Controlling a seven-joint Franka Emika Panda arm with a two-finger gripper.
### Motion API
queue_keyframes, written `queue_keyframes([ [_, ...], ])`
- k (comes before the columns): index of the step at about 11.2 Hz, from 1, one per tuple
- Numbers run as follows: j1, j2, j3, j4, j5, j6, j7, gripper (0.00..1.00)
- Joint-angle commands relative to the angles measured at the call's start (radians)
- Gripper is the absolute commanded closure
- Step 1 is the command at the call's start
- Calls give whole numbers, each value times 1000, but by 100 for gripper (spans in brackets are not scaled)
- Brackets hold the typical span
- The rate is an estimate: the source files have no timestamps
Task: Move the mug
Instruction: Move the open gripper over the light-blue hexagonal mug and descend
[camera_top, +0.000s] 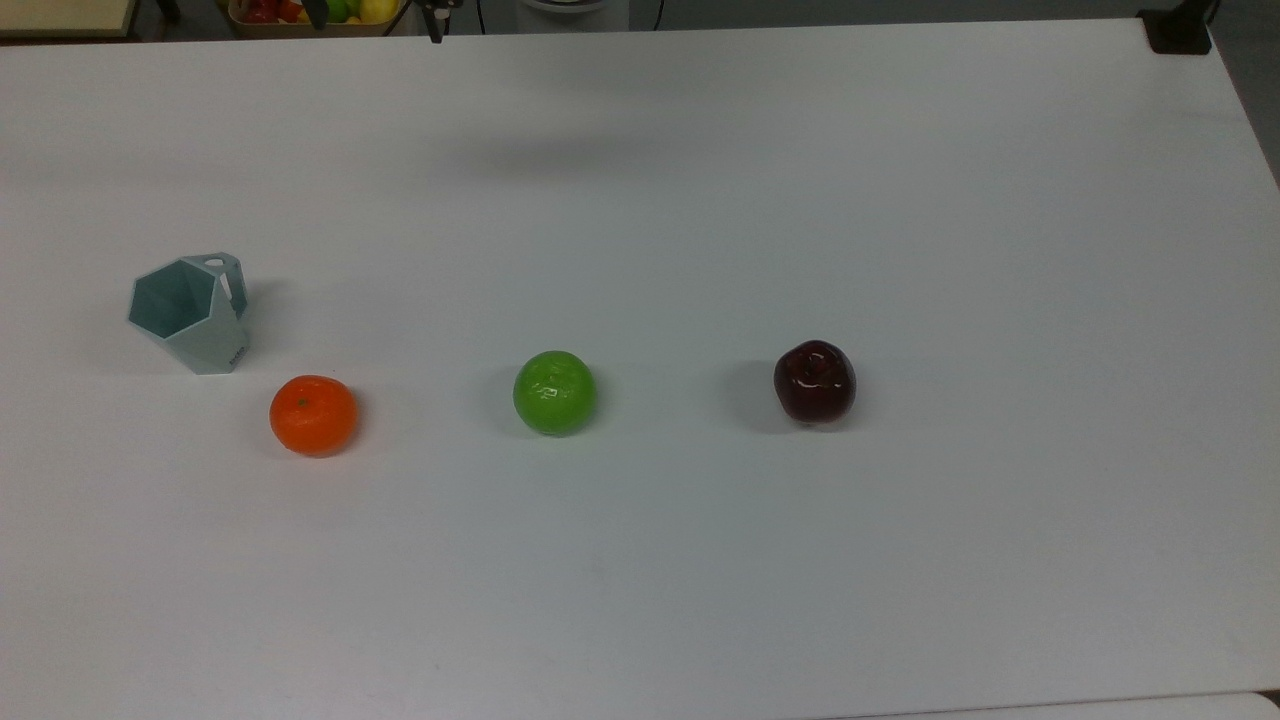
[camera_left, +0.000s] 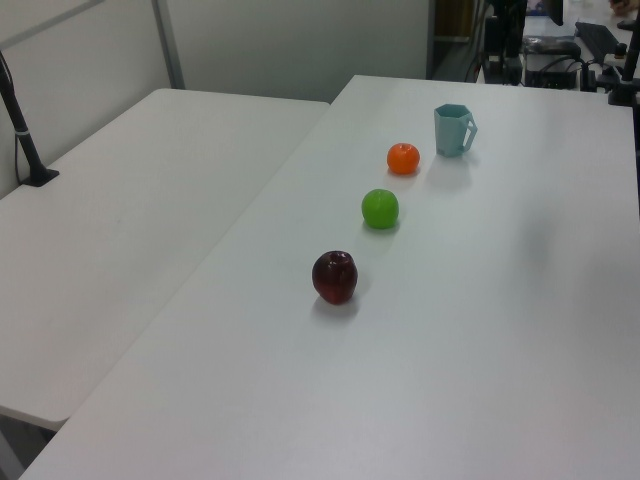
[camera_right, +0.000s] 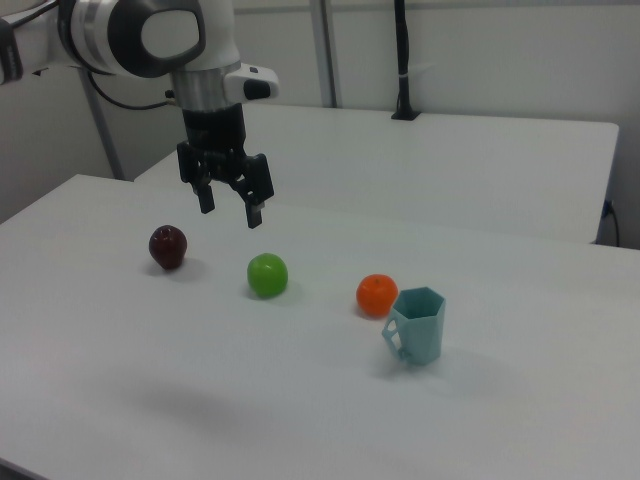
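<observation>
Standing upright beside orange (camera_top: 313, 415): mug (camera_top: 190, 312)

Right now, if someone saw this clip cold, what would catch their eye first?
Probably the row of bright fruit on the white table: an orange, a green apple and a dark red apple, spaced apart. At the top view's left end, just behind the orange, the pale teal mug stands upright. In the right view, the gripper hangs open above the table, between the two apples and empty.
</observation>
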Motion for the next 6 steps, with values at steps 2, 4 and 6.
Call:
queue_keyframes([
  [2,-1,-25,-4,-21,-20,-2,-12,0],
  [4,-5,-25,-24,-18,-18,1,-12,0],
  [6,-6,-19,-85,-15,-12,51,-15,0],
])
